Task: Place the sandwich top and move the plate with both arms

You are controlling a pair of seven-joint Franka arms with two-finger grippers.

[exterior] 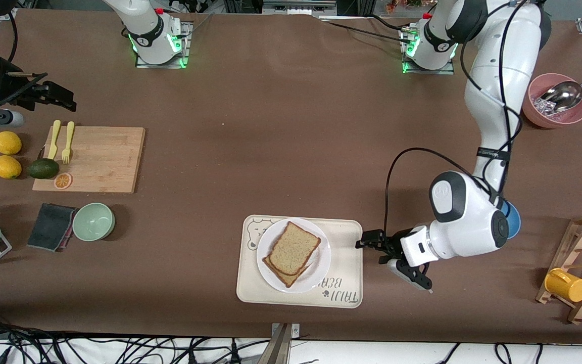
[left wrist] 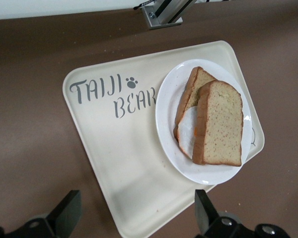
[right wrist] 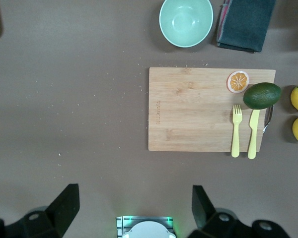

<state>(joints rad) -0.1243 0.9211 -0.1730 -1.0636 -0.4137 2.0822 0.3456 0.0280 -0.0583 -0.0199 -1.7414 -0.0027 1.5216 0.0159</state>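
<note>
Lifting the plate point(exterior: 321, 253) unevenly, you risk sliding the skewed top slice point(exterior: 295, 247) off, since both the left gripper point(exterior: 372, 241) and right gripper point(exterior: 63, 98) gape empty.

Sandwich top point(exterior: 295, 247) lying askew on a lower slice, both on the white plate point(exterior: 321, 263), itself on the cream bear-printed tray point(exterior: 344, 283). Left gripper point(exterior: 369, 241) low just beside the tray's edge toward the left arm's end, fingers apart, empty. Right gripper point(exterior: 61, 98) near the wooden cutting board point(exterior: 104, 159), holding nothing.
</note>
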